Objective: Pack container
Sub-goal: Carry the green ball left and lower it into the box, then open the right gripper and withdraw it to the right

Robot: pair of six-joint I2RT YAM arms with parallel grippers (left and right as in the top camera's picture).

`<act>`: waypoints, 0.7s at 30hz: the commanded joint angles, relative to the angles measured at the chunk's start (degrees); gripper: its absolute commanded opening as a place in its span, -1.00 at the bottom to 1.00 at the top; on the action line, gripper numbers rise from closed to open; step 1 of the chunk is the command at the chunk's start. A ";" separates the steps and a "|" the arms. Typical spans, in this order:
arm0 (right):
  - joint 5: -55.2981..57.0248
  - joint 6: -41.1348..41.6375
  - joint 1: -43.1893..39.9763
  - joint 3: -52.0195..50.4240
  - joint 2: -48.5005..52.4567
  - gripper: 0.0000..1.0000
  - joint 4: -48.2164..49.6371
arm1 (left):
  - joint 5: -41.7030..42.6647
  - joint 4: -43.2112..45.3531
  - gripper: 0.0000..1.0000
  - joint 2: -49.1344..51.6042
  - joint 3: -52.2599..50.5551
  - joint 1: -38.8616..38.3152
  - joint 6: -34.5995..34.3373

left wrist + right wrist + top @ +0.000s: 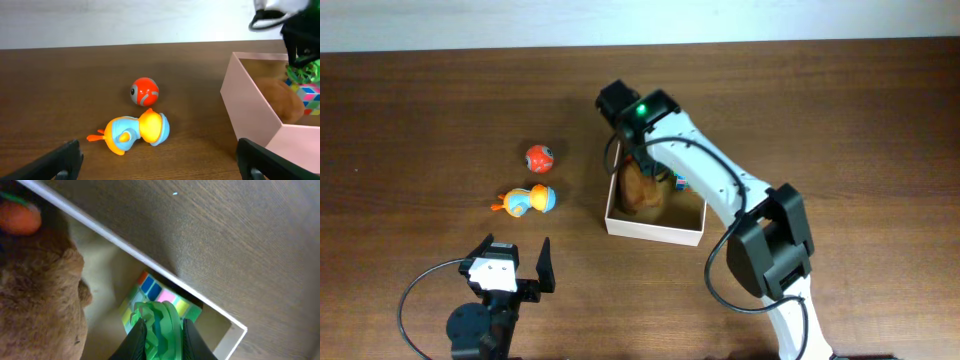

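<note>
The container (pixel 650 230) is a square white-walled box with a tan inside, at the table's middle; it also shows in the left wrist view (pixel 250 107) and the right wrist view (pixel 115 242). Inside lie a brown plush toy (pixel 642 190) (pixel 35 300) and a multicoloured cube (pixel 150 292). My right gripper (pixel 162 335) is shut on a green ridged toy (pixel 162 320) and holds it over the cube inside the box. My left gripper (pixel 160 160) is open and empty near the front left. An orange-and-blue duck toy (pixel 527 201) (pixel 134 132) and a red ball (pixel 540 158) (pixel 144 91) lie left of the box.
The right arm (pixel 720 180) reaches across the box from the front right. A black cable (pixel 415 290) loops beside the left arm base. The table's far edge (pixel 470 50) meets a white wall.
</note>
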 commanded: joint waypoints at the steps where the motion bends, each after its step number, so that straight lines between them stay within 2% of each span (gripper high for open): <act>1: 6.01 0.90 2.08 -2.40 -1.38 -0.67 1.01 | 0.59 0.00 0.98 -0.55 -0.26 0.39 1.11; 13: 9.55 0.39 3.13 -3.02 -1.27 -0.66 3.58 | 0.61 0.00 0.99 -0.55 -0.26 0.39 1.11; 15: 9.55 0.39 3.13 -3.06 -1.25 -0.28 3.61 | 0.59 0.00 0.99 -0.55 -0.26 0.39 1.09; 16: 9.55 0.39 3.13 -3.06 -1.25 -0.16 3.61 | 0.59 0.00 0.98 -0.55 -0.26 0.39 1.09; 21: 9.51 0.39 3.13 -3.06 -1.25 -0.10 3.56 | 0.59 0.00 0.99 -0.55 -0.26 0.39 1.09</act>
